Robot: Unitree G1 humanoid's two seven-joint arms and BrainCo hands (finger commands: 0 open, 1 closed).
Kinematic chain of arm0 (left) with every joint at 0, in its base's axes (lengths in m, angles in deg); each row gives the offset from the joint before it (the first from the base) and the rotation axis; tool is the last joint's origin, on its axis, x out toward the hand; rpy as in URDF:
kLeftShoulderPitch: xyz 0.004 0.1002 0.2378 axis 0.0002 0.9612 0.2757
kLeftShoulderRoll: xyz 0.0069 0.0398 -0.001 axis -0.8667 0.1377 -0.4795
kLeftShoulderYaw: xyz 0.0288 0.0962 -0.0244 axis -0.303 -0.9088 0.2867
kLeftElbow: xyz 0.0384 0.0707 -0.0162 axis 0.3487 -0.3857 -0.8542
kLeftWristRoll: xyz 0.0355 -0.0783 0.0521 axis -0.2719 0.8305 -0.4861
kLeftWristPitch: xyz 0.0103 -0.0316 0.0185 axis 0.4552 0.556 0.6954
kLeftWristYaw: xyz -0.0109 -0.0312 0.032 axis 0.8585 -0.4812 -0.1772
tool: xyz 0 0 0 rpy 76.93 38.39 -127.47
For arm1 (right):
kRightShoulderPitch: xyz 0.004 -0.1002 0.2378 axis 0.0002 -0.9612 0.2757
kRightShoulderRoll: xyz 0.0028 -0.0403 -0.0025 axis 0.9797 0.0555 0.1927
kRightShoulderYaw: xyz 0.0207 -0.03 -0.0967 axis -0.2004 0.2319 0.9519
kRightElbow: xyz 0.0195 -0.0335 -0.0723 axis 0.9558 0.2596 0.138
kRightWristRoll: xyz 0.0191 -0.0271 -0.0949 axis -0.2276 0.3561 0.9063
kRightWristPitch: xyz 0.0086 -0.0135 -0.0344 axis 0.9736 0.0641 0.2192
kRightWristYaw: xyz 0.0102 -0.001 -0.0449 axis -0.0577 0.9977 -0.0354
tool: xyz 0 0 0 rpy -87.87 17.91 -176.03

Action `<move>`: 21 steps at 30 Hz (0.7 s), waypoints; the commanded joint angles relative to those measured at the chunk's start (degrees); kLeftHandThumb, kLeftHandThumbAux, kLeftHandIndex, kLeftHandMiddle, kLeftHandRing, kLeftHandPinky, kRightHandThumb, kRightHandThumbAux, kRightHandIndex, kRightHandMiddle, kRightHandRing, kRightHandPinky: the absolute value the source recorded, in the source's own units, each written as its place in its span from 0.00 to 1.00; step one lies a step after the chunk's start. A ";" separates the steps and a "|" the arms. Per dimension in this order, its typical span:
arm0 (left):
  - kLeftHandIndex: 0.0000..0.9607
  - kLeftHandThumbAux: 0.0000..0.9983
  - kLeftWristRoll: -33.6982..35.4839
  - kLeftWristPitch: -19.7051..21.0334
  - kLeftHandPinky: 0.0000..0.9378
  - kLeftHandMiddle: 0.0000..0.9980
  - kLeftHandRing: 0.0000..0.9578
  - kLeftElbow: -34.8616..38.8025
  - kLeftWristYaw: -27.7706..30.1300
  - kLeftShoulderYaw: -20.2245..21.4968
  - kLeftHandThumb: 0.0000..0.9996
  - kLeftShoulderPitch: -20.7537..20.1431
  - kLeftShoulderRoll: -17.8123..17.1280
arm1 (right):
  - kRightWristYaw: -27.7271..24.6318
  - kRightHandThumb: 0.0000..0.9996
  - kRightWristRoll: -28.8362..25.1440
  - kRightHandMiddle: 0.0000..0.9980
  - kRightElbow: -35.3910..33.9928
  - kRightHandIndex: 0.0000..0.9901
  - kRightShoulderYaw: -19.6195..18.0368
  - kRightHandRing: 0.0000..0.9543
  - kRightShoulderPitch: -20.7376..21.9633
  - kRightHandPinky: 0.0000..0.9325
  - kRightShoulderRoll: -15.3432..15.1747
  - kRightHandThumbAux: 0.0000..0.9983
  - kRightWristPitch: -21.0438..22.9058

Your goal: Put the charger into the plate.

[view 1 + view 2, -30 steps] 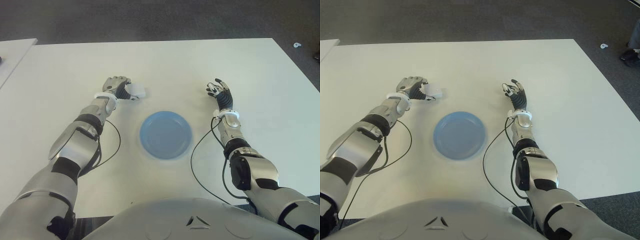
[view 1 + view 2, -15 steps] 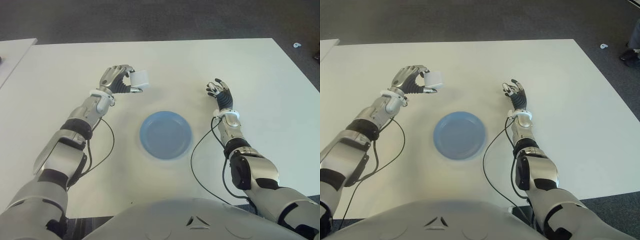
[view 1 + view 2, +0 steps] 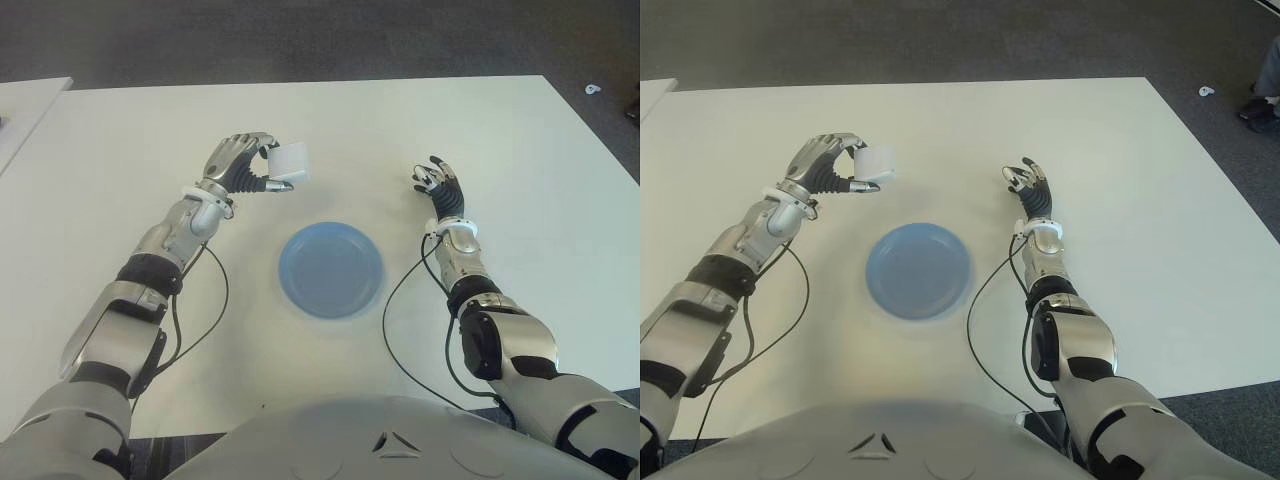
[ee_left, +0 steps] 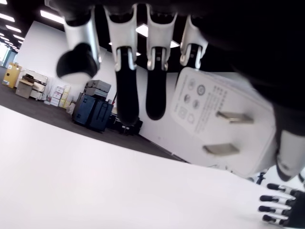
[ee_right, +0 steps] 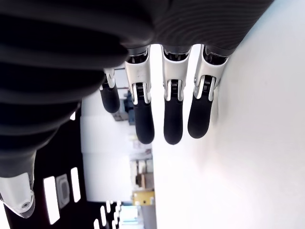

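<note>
While the left robot hand [image 3: 245, 165] hangs above the white surface [image 3: 330, 130], it grasps the charger [image 3: 290, 163] between its curled fingers [image 4: 155, 76] and the thumb, so the charger is in the air, beyond the blue plate [image 3: 331, 270] and a little to its left, not yet over it. I think it is carried high like this so that it can pass over the plate rim without touching, and the next move probably needs the arm to come nearer to the robot and to the right before the fingers let go.

The charger is a small white block with rounded corners. In the left wrist view, two flat metal prongs stick out from one face, with small printed marks beside them.

The right robot hand [image 3: 440, 186] shows to the right of the plate, fingers relaxed and holding nothing; it seems to wait aside so the plate is free
</note>
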 commanded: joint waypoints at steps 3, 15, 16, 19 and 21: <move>0.46 0.70 2.08 1.47 0.92 0.86 0.89 9.70 5.39 1.93 0.75 6.33 -0.51 | -1.17 0.00 0.98 0.23 3.18 0.10 1.74 0.23 -4.20 0.21 2.31 0.59 4.80; 0.46 0.70 1.66 -2.38 0.93 0.87 0.90 18.92 11.29 0.46 0.75 17.53 -0.75 | -3.54 0.05 2.35 0.09 2.35 0.04 4.73 0.10 -4.28 0.13 2.56 0.58 4.53; 0.46 0.70 1.30 -2.55 0.93 0.87 0.90 19.70 11.65 0.21 0.75 18.54 -0.80 | -3.49 0.06 2.34 0.09 2.33 0.04 4.88 0.10 -4.24 0.13 2.54 0.58 4.64; 0.46 0.70 -0.05 -2.91 0.92 0.87 0.90 21.25 12.19 -0.32 0.75 20.48 -0.68 | -3.42 0.05 2.24 0.09 2.32 0.04 5.15 0.10 -4.15 0.14 2.46 0.57 4.83; 0.46 0.70 -1.15 -3.14 0.92 0.87 0.91 21.59 12.20 -0.83 0.75 21.40 -0.40 | -3.41 0.05 2.16 0.10 2.31 0.04 5.21 0.10 -4.10 0.14 2.46 0.57 4.87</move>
